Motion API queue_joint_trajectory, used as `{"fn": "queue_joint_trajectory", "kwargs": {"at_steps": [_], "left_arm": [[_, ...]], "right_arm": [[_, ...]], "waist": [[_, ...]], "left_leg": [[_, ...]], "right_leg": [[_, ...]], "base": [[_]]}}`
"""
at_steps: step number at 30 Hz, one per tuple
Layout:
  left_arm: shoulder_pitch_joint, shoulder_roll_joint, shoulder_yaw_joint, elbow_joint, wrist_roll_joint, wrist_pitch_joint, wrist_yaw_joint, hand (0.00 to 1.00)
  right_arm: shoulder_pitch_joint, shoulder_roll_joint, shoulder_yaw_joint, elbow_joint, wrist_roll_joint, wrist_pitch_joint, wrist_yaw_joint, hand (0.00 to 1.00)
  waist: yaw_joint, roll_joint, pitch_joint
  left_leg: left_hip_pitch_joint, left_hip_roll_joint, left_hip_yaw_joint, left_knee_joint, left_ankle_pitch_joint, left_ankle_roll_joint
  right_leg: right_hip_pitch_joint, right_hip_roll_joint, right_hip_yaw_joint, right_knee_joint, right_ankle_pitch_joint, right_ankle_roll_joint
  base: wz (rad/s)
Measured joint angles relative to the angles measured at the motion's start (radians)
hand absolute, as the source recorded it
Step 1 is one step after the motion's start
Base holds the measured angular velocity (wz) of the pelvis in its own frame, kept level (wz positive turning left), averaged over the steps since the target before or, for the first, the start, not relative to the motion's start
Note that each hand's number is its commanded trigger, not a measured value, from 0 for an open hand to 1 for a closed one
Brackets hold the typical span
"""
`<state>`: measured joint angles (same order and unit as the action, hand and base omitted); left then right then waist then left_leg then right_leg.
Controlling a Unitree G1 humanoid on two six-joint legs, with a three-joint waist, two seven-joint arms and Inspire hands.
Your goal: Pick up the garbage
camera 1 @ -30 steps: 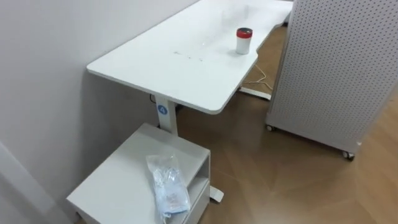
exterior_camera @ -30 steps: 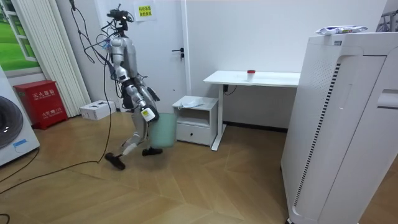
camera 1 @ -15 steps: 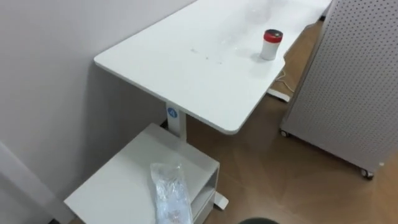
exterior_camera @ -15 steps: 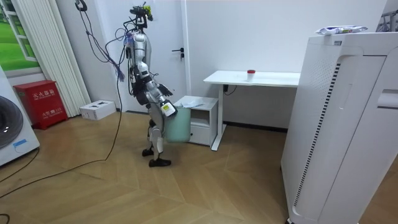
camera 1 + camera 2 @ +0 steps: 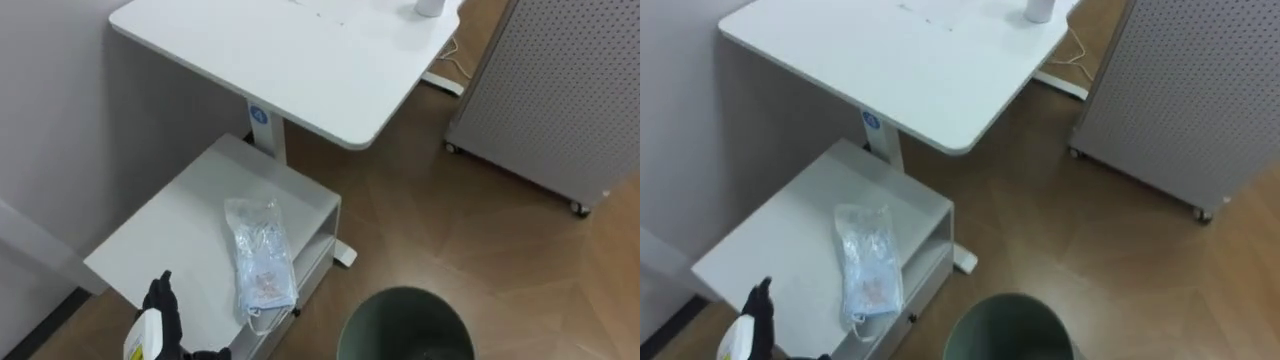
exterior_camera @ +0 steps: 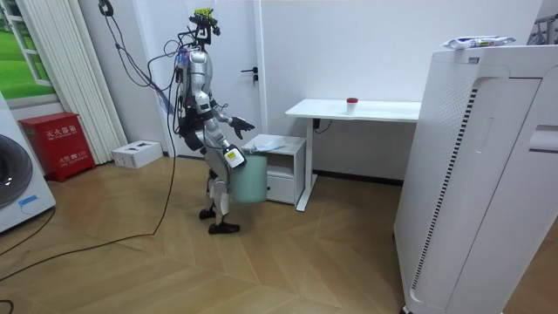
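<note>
A crumpled clear plastic bag [image 5: 262, 262] [image 5: 868, 268] lies on top of a low white cabinet [image 5: 170, 250] [image 6: 277, 161]. My left hand [image 5: 160, 305] [image 5: 758, 305] rises at the cabinet's near corner, open, a short way left of the bag and apart from it. Below me stands the round mouth of a green bin [image 5: 405, 325] [image 5: 1005, 330]. In the room view I stand right at the cabinet with the bin [image 6: 247, 179] hanging at my hip from my right hand [image 6: 229, 156]. My left hand [image 6: 247, 128] is held out above the cabinet.
A white desk [image 5: 290, 50] overhangs the far side of the cabinet, with a white cup [image 5: 430, 8] on it. A perforated white panel on wheels [image 5: 560, 90] stands to the right. Bare wooden floor [image 5: 450, 230] lies between them.
I walked up to the cabinet and stopped. My view has dropped, so the bag sits nearer the middle. The left hand and the bin's mouth have come into the eye view.
</note>
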<state>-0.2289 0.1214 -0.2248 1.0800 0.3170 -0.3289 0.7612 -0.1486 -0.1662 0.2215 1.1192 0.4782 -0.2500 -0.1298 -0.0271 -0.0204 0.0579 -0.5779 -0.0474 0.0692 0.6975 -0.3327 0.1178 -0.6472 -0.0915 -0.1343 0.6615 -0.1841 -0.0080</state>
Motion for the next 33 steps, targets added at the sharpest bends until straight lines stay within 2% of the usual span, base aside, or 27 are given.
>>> {"fn": "queue_joint_trajectory", "kwargs": {"at_steps": [4,7,10,14,17,24,28,30,31,33], "left_arm": [[-0.016,0.002,-0.030,0.001,-0.001,0.000,0.044,0.00],[-0.037,0.003,-0.034,0.005,-0.001,0.000,0.060,0.00],[-0.083,0.003,-0.045,0.045,-0.003,-0.006,0.098,0.00],[-0.107,0.002,-0.079,0.048,0.000,-0.022,0.147,0.00],[-0.130,0.003,-0.092,0.056,0.011,-0.021,0.168,0.00],[-0.182,0.005,-0.126,0.082,0.051,-0.018,0.212,0.00],[-0.203,0.008,-0.134,0.102,0.051,0.014,0.228,0.00],[-0.215,0.008,-0.134,0.117,0.070,0.024,0.234,0.00],[-0.225,0.011,-0.137,0.131,0.078,0.027,0.234,0.00],[-0.244,0.017,-0.141,0.152,0.079,0.040,0.235,0.00]], "right_arm": [[-0.026,0.001,-0.001,-0.009,0.010,-0.012,-0.005,1.00],[-0.052,0.010,0.014,-0.010,0.006,-0.013,-0.015,1.00],[-0.068,0.025,0.032,-0.013,0.007,-0.023,-0.032,1.00],[-0.092,0.028,0.051,-0.026,0.009,-0.019,-0.048,1.00],[-0.103,0.036,0.061,-0.034,0.010,-0.016,-0.064,1.00],[-0.109,0.038,0.076,-0.042,0.034,-0.009,-0.065,1.00],[-0.113,0.035,0.081,-0.048,0.034,0.013,-0.066,1.00],[-0.115,0.028,0.087,-0.052,0.033,0.013,-0.065,1.00],[-0.117,0.019,0.101,-0.056,0.033,0.013,-0.063,1.00],[-0.118,0.007,0.112,-0.079,0.034,0.014,-0.057,1.00]], "waist": [[-0.012,-0.002,0.0011],[-0.023,-0.003,0.0020],[-0.033,-0.005,0.0033],[-0.038,-0.005,0.0040],[-0.051,-0.004,0.0053],[-0.055,0.003,0.0110],[-0.061,0.007,0.0165],[-0.065,0.014,0.0238],[-0.070,0.019,0.0301],[-0.078,0.023,0.0328]], "left_leg": [[-0.079,0.004,0.009,0.052,-0.001,-0.002],[-0.112,0.018,0.018,0.066,0.000,-0.004],[-0.129,0.022,0.018,0.065,0.004,-0.009],[-0.146,0.034,0.037,0.061,0.003,-0.010],[-0.166,0.035,0.037,0.061,0.003,-0.011],[-0.167,0.036,0.037,0.048,0.001,-0.013],[-0.167,0.036,0.037,0.043,0.000,-0.014],[-0.167,0.036,0.037,0.043,-0.001,-0.015],[-0.169,0.036,0.038,0.045,-0.001,-0.015],[-0.181,0.037,0.043,0.046,-0.001,-0.015]], "right_leg": [[-0.080,0.001,0.010,0.037,-0.003,-0.008],[-0.109,0.004,0.015,0.036,0.009,-0.016],[-0.126,0.003,0.008,0.033,0.014,-0.023],[-0.148,0.006,0.009,0.031,0.017,-0.029],[-0.169,0.006,0.004,0.031,0.019,-0.031],[-0.173,0.004,-0.005,0.030,0.019,-0.031],[-0.175,0.003,-0.006,0.030,0.019,-0.031],[-0.175,0.003,-0.006,0.030,0.019,-0.032],[-0.177,0.002,-0.005,0.033,0.019,-0.032],[-0.193,0.002,-0.004,0.037,0.020,-0.034]], "base": [[-0.04],[-0.12],[-0.04],[-0.07],[-0.01],[0.00],[0.00],[0.00],[0.00],[-0.06]]}}
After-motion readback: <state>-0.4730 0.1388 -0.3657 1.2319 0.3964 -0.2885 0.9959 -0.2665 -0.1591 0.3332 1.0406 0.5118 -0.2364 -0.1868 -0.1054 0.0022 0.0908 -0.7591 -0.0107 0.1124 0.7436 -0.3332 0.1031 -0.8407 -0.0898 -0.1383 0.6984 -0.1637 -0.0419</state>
